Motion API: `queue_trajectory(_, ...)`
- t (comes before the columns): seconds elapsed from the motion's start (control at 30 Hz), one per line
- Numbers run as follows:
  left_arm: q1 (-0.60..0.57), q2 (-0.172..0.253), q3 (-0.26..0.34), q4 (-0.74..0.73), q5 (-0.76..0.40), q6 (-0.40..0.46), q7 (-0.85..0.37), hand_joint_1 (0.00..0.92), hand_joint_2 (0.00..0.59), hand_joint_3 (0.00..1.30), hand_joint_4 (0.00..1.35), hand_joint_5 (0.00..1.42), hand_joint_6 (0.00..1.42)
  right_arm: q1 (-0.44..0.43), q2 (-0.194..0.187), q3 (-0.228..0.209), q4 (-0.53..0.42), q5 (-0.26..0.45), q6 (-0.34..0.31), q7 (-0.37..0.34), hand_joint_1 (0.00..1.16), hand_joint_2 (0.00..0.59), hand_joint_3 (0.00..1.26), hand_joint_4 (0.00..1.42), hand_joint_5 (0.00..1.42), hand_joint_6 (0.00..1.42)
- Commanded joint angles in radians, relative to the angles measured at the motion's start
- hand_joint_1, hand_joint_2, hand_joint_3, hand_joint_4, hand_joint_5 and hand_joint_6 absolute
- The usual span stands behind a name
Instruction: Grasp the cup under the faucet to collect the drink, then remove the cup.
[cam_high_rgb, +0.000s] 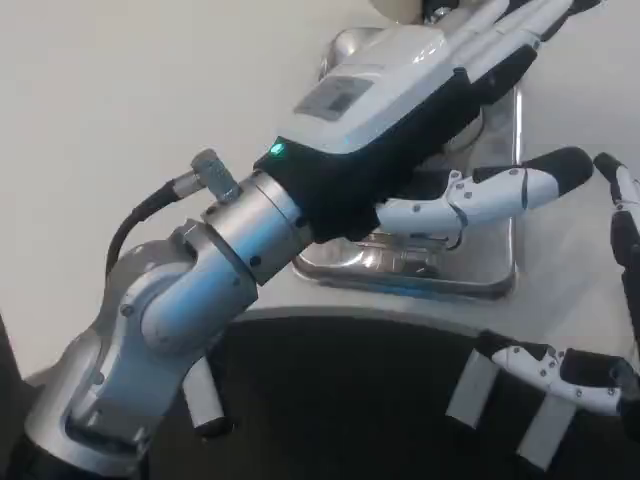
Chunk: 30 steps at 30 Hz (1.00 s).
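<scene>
The left forearm (190, 300) runs up from the lower left corner, silver at the wrist with a small green light glowing on the black cuff. The left hand (420, 90) stretches flat over a shiny metal tray (440, 270) on the white table (120, 90); its white back faces up, its long fingers (520, 25) extend straight toward the top right, and its thumb (500, 190) juts out to the right above the tray. The fingers are spread and nothing shows in its grasp. At the right edge, parts of the right hand (610, 300) appear as white and black fingers, 1 near the bottom right; whether it holds anything I cannot tell. A rounded beige object (400, 8) peeks at the top edge just behind the left hand; it may be the cup, but too little is visible to be sure.
</scene>
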Motion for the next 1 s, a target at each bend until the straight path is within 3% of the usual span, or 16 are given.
queue_trajectory(0.03, 0.068, 0.015, -0.021, 0.006, 0.055, 0.042, -0.029, 0.0, 0.267, 0.0, 0.0, 0.0, 0.0, -0.018, 0.007, -0.003, 0.044, 0.032, 0.008, -0.032, 0.97, 0.129, 0.03, 0.02, 0.04, 0.13)
queue_trajectory(0.27, 0.082, 0.018, 0.014, -0.015, 0.058, 0.047, -0.013, 0.0, 0.268, 0.0, 0.0, 0.0, 0.0, -0.083, -0.006, -0.01, 0.103, 0.068, 0.015, -0.051, 0.97, 0.13, 0.02, 0.02, 0.04, 0.13)
queue_trajectory(0.37, 0.11, -0.012, 0.058, -0.016, 0.035, 0.028, 0.057, 0.0, 0.267, 0.0, 0.0, 0.0, 0.0, -0.1, -0.007, -0.006, 0.112, 0.077, 0.021, -0.054, 0.97, 0.131, 0.02, 0.02, 0.04, 0.13)
queue_trajectory(0.57, 0.152, -0.09, 0.201, -0.026, -0.033, 0.062, 0.201, 0.0, 0.262, 0.0, 0.0, 0.0, 0.0, -0.119, 0.002, 0.015, 0.128, 0.083, 0.033, -0.065, 0.9, 0.163, 0.02, 0.01, 0.04, 0.13)
queue_trajectory(0.77, 0.182, -0.11, 0.271, -0.034, -0.072, 0.097, 0.23, 0.0, 0.262, 0.0, 0.0, 0.0, 0.0, -0.162, -0.005, 0.018, 0.148, 0.093, 0.05, -0.066, 0.88, 0.169, 0.02, 0.01, 0.04, 0.13)
queue_trajectory(1.0, 0.208, -0.145, 0.336, -0.022, -0.181, 0.082, 0.253, 0.0, 0.269, 0.0, 0.0, 0.0, 0.0, -0.226, -0.009, 0.023, 0.187, 0.11, 0.07, -0.07, 0.88, 0.171, 0.01, 0.01, 0.04, 0.13)
